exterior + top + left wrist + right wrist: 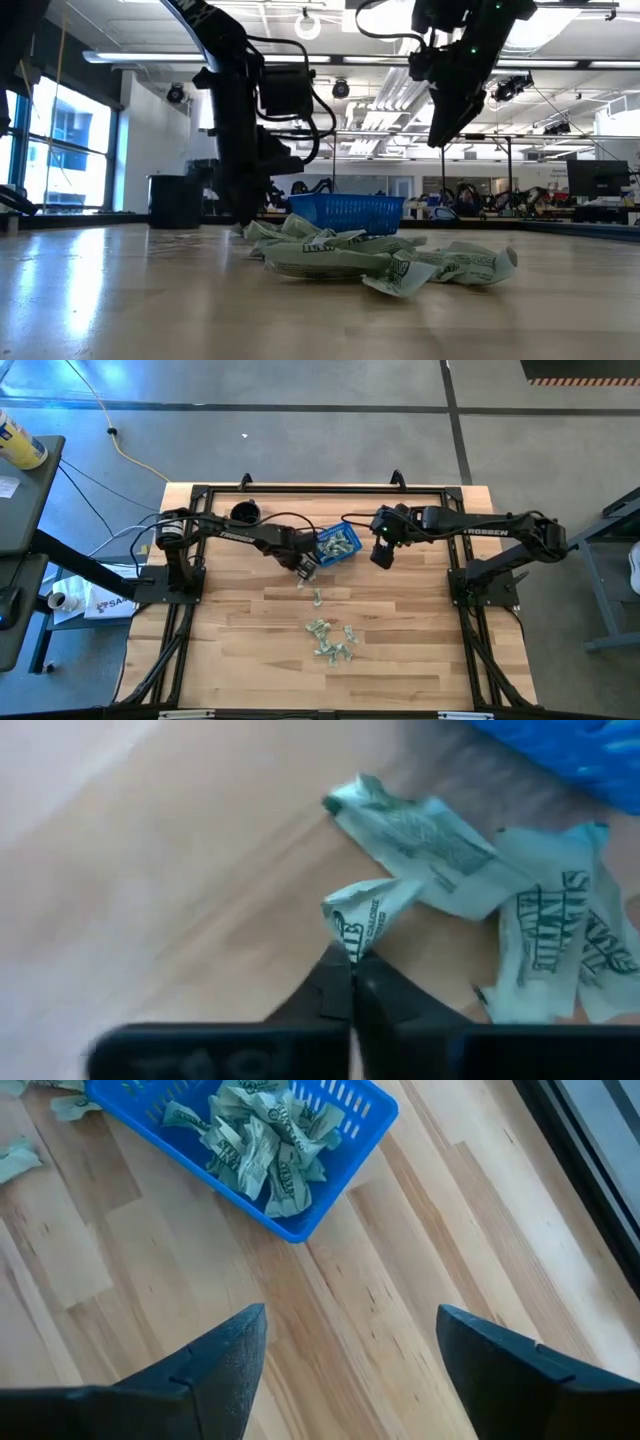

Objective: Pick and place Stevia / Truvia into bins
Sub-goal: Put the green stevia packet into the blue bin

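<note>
Basket (pixel 338 546) of bright blue perforated plastic, rectangular, holds crumpled green-white paper packets (pixel 262 1138). Just beside it, left gripper (pixel 352 982) is clamped on one creased packet (pixel 358 918) at the wood tabletop (pixel 240 640); more lie nearby. Right gripper (pixel 345 1355), fingers apart, hovers beside basket's opp. side.

2 dark, slim arms (pixel 250 535) of jointed black segments, left and right of frame. White lettering along each forearm. Black cables looping off the wrists. Tapered black fingers (pixel 225 1365), matte.
</note>
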`<state>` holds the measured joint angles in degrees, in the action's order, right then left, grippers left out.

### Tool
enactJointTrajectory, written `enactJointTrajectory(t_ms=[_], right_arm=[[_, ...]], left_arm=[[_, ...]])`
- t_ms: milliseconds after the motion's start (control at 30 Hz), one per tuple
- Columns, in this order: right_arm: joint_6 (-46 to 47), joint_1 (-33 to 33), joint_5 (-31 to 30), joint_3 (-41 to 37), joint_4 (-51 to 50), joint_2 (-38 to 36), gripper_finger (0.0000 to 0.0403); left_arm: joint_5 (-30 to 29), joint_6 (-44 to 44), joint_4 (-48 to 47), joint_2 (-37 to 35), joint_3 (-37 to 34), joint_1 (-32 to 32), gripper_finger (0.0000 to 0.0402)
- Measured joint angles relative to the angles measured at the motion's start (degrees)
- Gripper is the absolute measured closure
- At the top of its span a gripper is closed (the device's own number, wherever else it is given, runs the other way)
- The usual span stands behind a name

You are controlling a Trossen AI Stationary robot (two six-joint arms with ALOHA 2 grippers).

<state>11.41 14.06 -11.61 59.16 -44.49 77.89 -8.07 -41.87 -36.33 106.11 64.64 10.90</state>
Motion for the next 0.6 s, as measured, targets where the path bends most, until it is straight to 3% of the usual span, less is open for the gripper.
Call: enactJointTrajectory(t_ms=[133,300,467,600], right_arm=[[-1.23,-0.29,-0.41,0.0,-1.24,-1.84,0.0129],[-1.41,-0.35,-3.86,0.0,-6.17,-4.68,0.014],[-1.37,-0.35,-4.59,0.0,-9.24,-5.25,0.0143],[-0.58,-0.83,-3.55,0.0,-9.35,-5.25,0.0144]], left_arm=[[-0.67,0.88,-2.12,-1.93,-0.1,0.0,0.0373],[-1.15,0.96,-8.13,-9.82,5.23,-2.16,0.0379],[-3.64,7.16,5.01,-13.03,8.39,-3.09,0.038],[2.58,9.36,13.2,-5.82,8.75,1.02,0.0375]])
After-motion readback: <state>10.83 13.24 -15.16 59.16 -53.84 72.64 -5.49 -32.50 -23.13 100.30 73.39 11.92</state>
